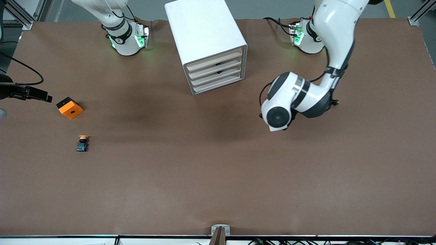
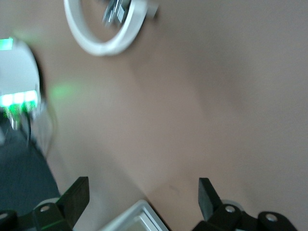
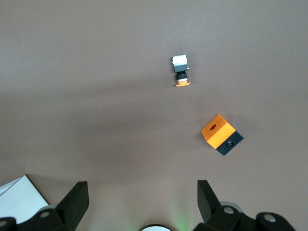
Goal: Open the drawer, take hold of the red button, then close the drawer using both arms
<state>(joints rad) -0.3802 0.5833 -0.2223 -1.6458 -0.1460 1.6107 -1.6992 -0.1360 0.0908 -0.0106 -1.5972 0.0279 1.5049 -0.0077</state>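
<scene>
Jaws: both pairs stand wide open and hold nothing.
Left gripper (image 2: 142,199): over bare table (image 1: 218,177) beside the cabinet (image 1: 201,27), on the left arm's end; a white corner, probably the cabinet's, shows between its fingers.
Right gripper (image 3: 142,199): high over the right arm's end of the table, waiting.
Drawers (image 1: 218,68): four cream fronts at the top centre of the front view – all shut.
Red button: in no view – probably inside a drawer, so well apart from both pairs of jaws.
On the table: a yellow-capped button (image 1: 82,143) and an orange cube (image 1: 69,107). Neither is the target.
Step in hand: opening a drawer, not yet begun.
Doing it well: bring the left gripper level with one front, catch its edge squarely and pull straight out, so the light cabinet does not slide.
</scene>
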